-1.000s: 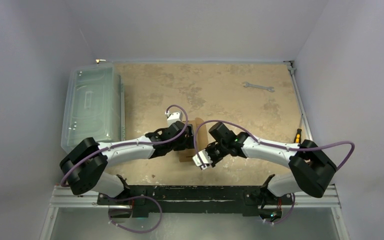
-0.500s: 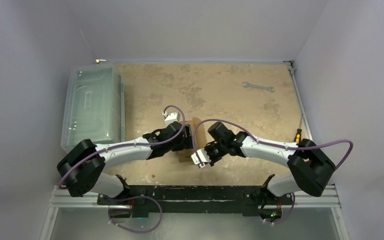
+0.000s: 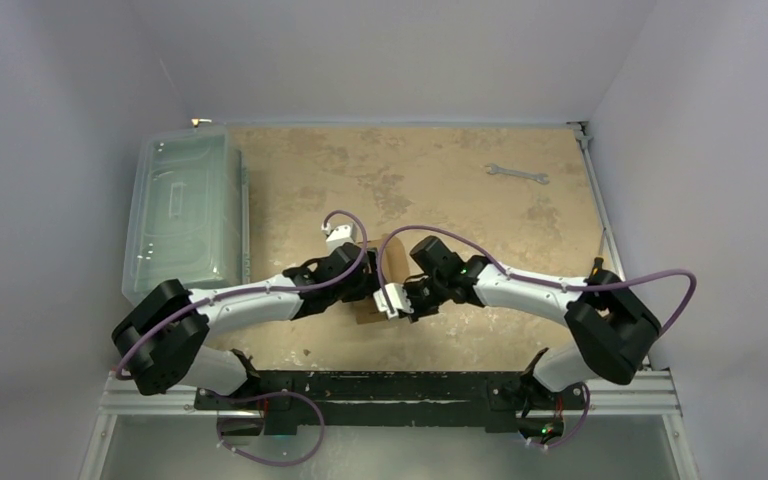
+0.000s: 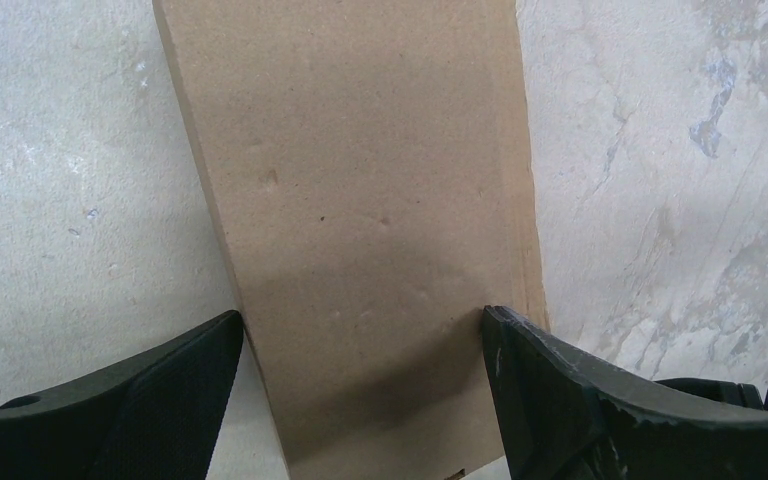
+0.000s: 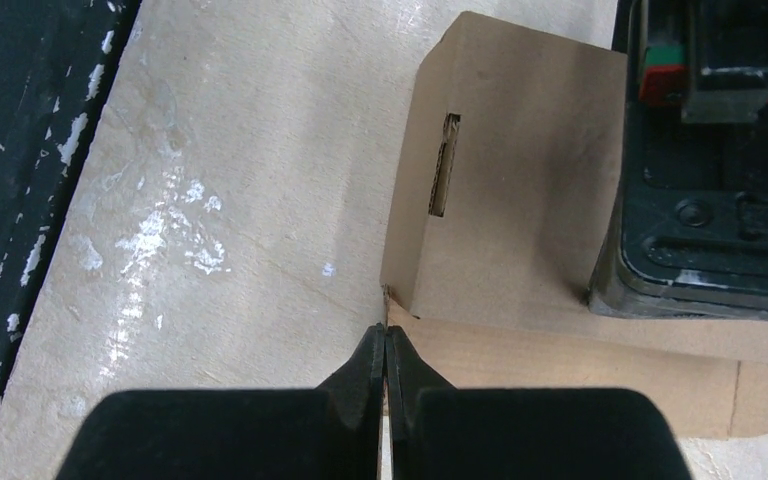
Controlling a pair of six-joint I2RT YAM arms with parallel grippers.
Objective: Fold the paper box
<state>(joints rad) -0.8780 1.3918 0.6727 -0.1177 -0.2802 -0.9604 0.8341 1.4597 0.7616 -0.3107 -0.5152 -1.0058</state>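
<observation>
The box (image 3: 393, 257) lies on the desk (image 3: 460, 190) right of the bin (image 3: 182, 210), its long axis roughly parallel to the bin's. The left pincer (image 4: 360, 325), spread wide, straddles the flat panel (image 4: 360, 170). The right pincer (image 5: 385, 345), clenched empty on the side away from the bin, noses the corner under the upright slotted flap (image 5: 510, 180) (probably the next fold)

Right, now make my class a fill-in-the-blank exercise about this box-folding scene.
The left gripper straddles the paper box with jaws ____. The right gripper, at the box's edge, is ____. The wrench lies toward the table's far ____ corner. The clear bin sits along its ____ edge.
Missing: open, shut, right, left.
</observation>
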